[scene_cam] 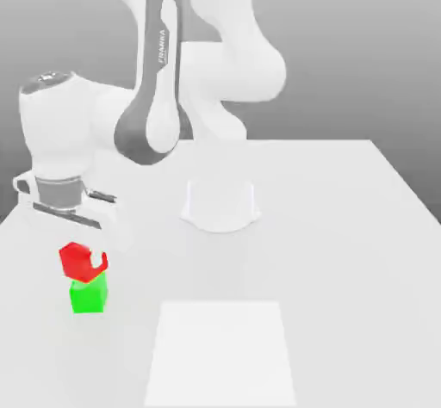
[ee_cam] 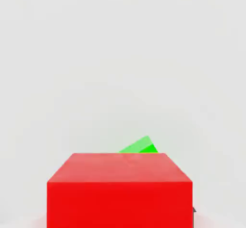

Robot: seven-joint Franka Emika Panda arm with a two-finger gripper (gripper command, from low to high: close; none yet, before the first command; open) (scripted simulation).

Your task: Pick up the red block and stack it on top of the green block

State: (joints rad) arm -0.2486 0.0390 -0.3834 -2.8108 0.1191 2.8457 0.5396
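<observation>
In the lower left of the exterior view, the green block (scene_cam: 89,296) sits on the white table (scene_cam: 344,251). Directly above it, touching or nearly so, the red block (scene_cam: 79,261) is clamped in the gripper (scene_cam: 86,260), jaws closed on its sides. Behind stands the arm's base (scene_cam: 220,204).

Bright red block (scene_cam: 77,262), bright green block (scene_cam: 89,296), white table (scene_cam: 344,225)
</observation>
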